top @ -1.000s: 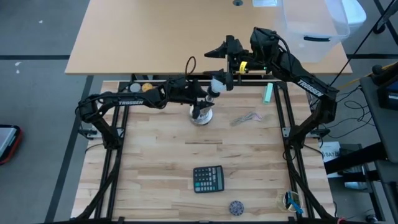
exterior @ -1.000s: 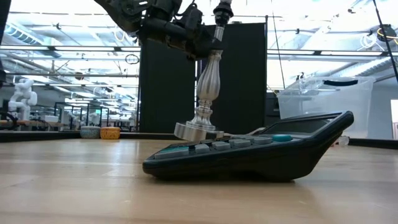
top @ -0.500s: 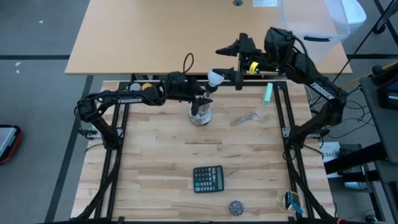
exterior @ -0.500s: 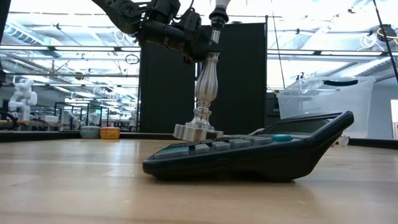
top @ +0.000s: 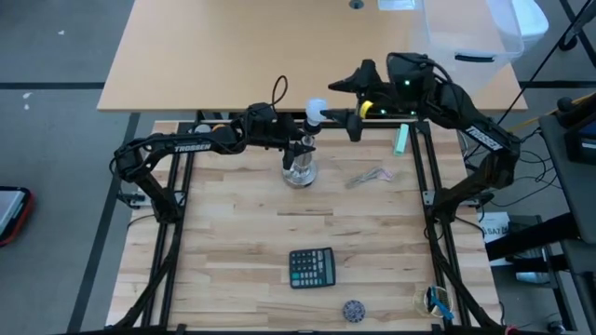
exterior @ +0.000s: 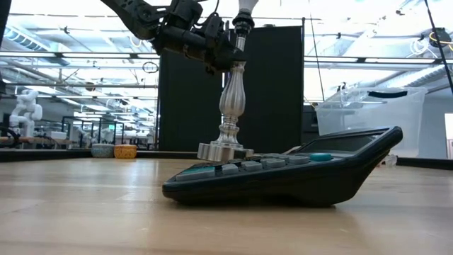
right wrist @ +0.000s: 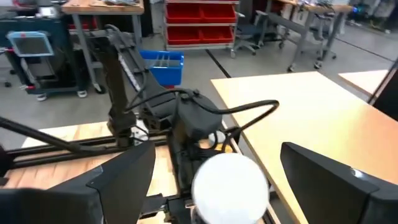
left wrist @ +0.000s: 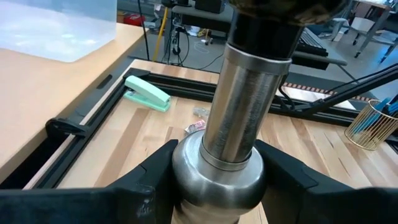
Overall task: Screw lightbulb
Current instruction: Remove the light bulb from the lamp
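Note:
The silver stand [top: 300, 167] rests on its round base [exterior: 225, 150] at the far middle of the table and leans a little. The white lightbulb [top: 317, 112] sits base-down in the dark socket on top [exterior: 244, 10]. My left gripper [top: 296, 144] reaches in from the left and is shut on the stand's upper stem. My right gripper [top: 328, 99] hovers at bulb height from the right and is open. In its wrist view the bulb [right wrist: 230, 180] lies between its two fingers [right wrist: 124, 177] and touches neither. My left gripper pinches the stand's rounded bulge [left wrist: 217, 177], just below the straight tube under the socket, between its two fingers [left wrist: 146, 186]. The fingers come in nearly level from the table's left and lie across the upright stem. The stand leans slightly, with its base on the table.
A black calculator [top: 312, 267] lies near the front middle, with a small dark object [top: 352, 310] and a wire cup [top: 433, 302] nearer the front edge. A green stapler [top: 400, 140], metal bits [top: 370, 175] and an orange pot [top: 220, 130] lie at the far side. A clear bin [top: 466, 37] stands behind.
My left gripper has swung toward the table's far edge, tipping the stand's top and the bulb that way while the base stays in place. My right gripper has drawn back a little toward the table's right edge and turned, still open.

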